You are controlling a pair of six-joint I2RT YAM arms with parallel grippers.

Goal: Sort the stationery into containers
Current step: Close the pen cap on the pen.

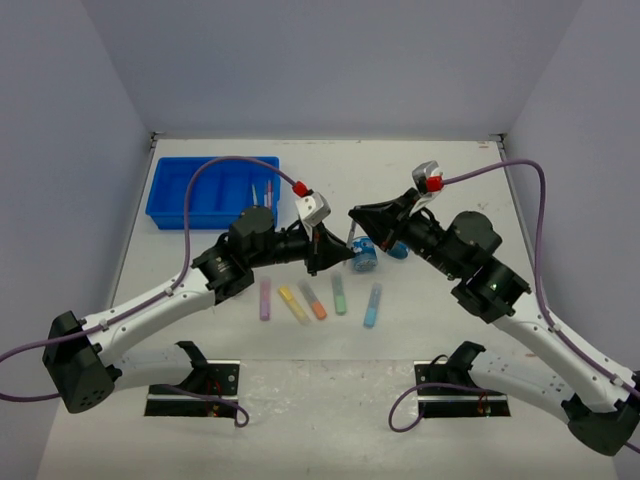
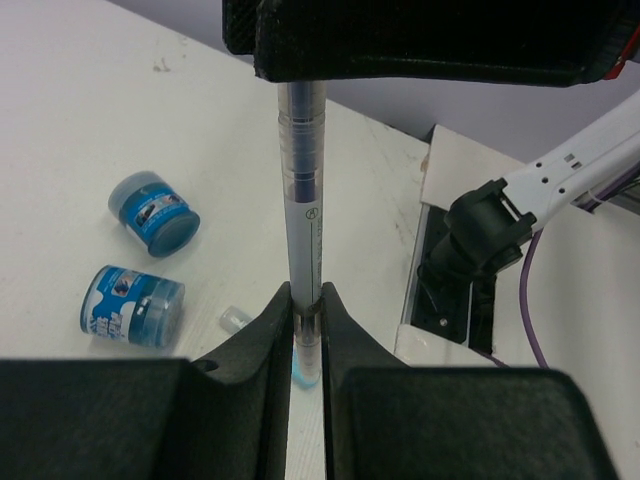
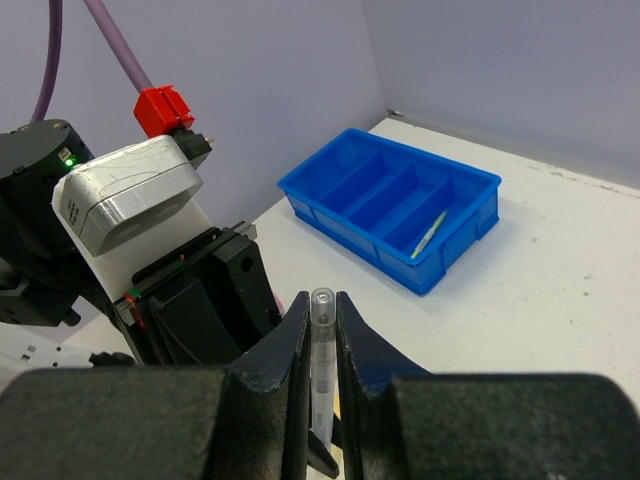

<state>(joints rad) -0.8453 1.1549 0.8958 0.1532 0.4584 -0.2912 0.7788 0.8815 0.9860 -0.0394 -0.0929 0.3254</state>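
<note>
The left pincer (image 2: pixel 305 300) is narrowed on the lower end of a thin pen (image 2: pixel 303 200), its fingers pressed against the clear barrel. The right pincer (image 3: pixel 322 310) clamps the same pen at the other end, so it is held above the tabletop (image 2: pixel 90 110) between both. Fine print and a small round mark run along the barrel, too small to read. 2 round blue tubs (image 2: pixel 153 212) lie on their sides nearby, their pictured labels illegible. 5 marker sticks (image 1: pixel 313 300) lie in a row in front of the arms. The blue tray (image 3: pixel 462 240) sits at the far left, another pen (image 3: pixel 428 233) lying in 1 end compartment.
</note>
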